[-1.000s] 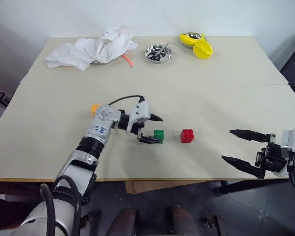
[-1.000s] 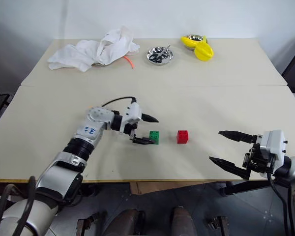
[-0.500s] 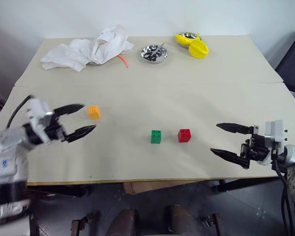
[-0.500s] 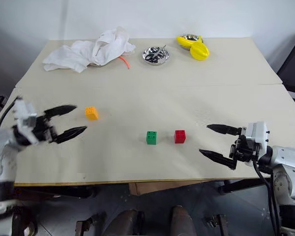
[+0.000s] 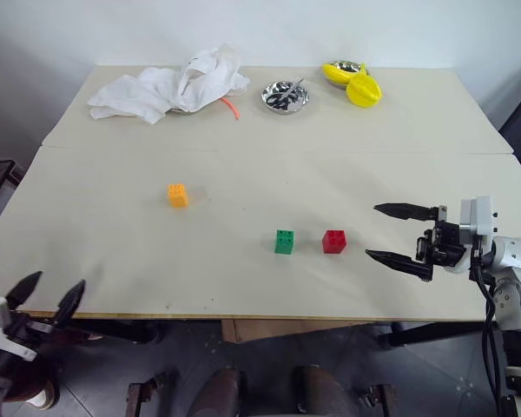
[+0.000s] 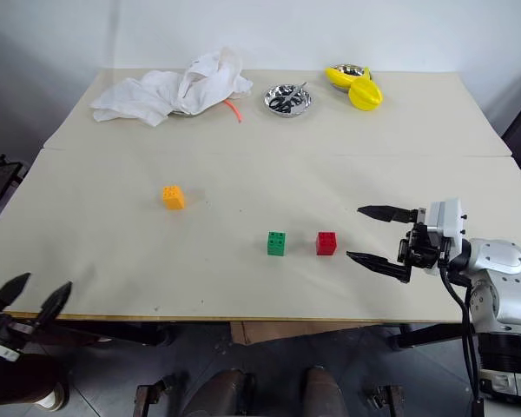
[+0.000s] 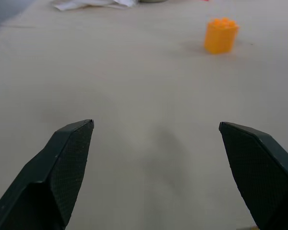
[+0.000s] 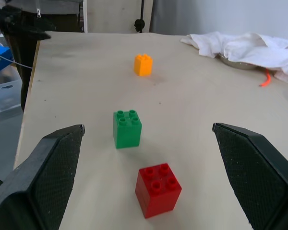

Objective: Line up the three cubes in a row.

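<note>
My left claw hangs wide apart and empty by the near edge of the table. My right claw is wide apart and empty too, just beside the red cube. The green cube sits close next to the red one, so I think two are lined up. The orange cube is farther back and well apart. I think I must grab it next and set it by the green one
</note>
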`<state>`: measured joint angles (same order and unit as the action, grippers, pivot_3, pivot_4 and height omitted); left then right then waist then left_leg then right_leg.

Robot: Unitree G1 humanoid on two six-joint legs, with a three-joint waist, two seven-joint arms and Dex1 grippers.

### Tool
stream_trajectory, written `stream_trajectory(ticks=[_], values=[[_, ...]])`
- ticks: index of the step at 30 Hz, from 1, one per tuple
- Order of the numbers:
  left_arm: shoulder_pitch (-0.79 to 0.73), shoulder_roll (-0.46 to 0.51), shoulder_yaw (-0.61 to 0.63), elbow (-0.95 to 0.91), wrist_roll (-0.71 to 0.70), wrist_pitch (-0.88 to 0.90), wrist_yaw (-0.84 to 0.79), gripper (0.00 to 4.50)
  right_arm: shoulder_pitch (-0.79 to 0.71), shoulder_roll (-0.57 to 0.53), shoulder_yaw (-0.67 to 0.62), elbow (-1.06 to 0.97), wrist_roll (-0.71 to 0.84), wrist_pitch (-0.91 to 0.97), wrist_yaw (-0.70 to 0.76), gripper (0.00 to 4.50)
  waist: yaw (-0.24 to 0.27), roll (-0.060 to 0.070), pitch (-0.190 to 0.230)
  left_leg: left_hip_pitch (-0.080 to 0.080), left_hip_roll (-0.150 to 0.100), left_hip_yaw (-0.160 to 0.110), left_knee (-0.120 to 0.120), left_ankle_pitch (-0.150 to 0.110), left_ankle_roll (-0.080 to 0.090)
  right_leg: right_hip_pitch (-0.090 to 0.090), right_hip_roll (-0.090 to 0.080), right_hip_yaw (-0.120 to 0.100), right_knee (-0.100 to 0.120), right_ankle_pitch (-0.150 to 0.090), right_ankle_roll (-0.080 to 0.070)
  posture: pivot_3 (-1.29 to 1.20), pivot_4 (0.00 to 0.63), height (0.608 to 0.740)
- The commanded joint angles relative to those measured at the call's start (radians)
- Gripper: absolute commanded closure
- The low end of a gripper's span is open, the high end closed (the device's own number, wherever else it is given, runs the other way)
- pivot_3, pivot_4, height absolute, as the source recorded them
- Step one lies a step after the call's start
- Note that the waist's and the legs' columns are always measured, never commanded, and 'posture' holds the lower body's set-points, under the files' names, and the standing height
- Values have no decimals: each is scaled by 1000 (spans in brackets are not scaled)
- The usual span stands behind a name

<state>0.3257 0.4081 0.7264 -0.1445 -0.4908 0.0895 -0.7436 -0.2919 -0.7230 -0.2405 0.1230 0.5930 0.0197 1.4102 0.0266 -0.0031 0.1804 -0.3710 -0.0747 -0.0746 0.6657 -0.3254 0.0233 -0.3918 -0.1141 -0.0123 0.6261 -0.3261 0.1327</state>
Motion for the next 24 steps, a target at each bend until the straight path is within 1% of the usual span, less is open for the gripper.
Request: stream_trajectory(ticks=[1, 3, 6, 8, 10, 13, 15, 17, 20, 24], values=[[-46, 19, -81, -133, -8, 96, 97, 48, -1, -10, -20, -8, 14, -16, 18, 0, -1, 0, 0, 0, 0, 0, 0, 0, 0, 0, 0, 0, 0, 0, 0, 0, 150, 740], [-117, 38, -147, -177, 9, 185, 174, 48, -1, -12, -19, -2, 11, -14, 23, 0, 0, 0, 0, 0, 0, 0, 0, 0, 0, 0, 0, 0, 1, 0, 0, 0, 150, 740], [-291, 36, -236, -229, 35, 390, 383, 48, 4, -18, -16, -1, 8, -6, 30, 0, 2, 0, 0, 0, 0, 0, 1, 0, -1, 0, 1, 0, 2, 0, 0, 0, 150, 740], [-391, 34, -314, -234, 63, 505, 464, 48, 9, -24, -15, -8, 10, 9, 31, 0, -1, 0, -1, 0, 0, 0, 1, 0, 0, -1, 1, 0, 3, 0, 0, 0, 150, 740], [-471, 40, -386, -215, 122, 601, 540, 48, 16, -27, -15, -18, 14, 21, 29, 0, -4, 0, -1, 0, -1, 1, 1, 0, 0, -1, 1, 0, 3, 0, 0, 0, 150, 740], [-619, -38, -420, -108, 144, 660, 654, 48, 25, -27, -9, -53, 19, 46, 15, 0, -9, 0, -1, 0, 0, 2, -1, 0, -1, -3, 3, 0, 6, 0, 1, 0, 150, 740], [-684, -65, -448, -39, 181, 686, 704, 48, 29, -23, -5, -72, 20, 58, 5, 0, -7, 0, -1, 0, 0, 2, 0, 0, -1, -4, 3, -3, 7, 0, 1, 0, 150, 740], [-744, -105, -472, 27, 223, 669, 761, 48, 36, -18, -3, -95, 22, 69, -7, 0, -4, 0, -1, 0, 0, 3, 1, 0, -1, -4, 3, -4, 7, 0, 1, 0, 150, 740], [-807, -159, -500, 98, 244, 643, 785, 48, 50, -9, -6, -128, 26, 84, -28, 0, 1, -1, 0, 0, 0, 3, 2, 0, -1, -4, 3, -6, 5, 0, 1, 0, 150, 740], [-833, -179, -526, 140, 267, 611, 778, 48, 78, 1, -11, -158, 29, 89, -45, 0, 1, -1, 0, -1, -1, 3, 2, 0, -1, -4, 2, -6, 4, 1, 1, 0, 150, 740]])
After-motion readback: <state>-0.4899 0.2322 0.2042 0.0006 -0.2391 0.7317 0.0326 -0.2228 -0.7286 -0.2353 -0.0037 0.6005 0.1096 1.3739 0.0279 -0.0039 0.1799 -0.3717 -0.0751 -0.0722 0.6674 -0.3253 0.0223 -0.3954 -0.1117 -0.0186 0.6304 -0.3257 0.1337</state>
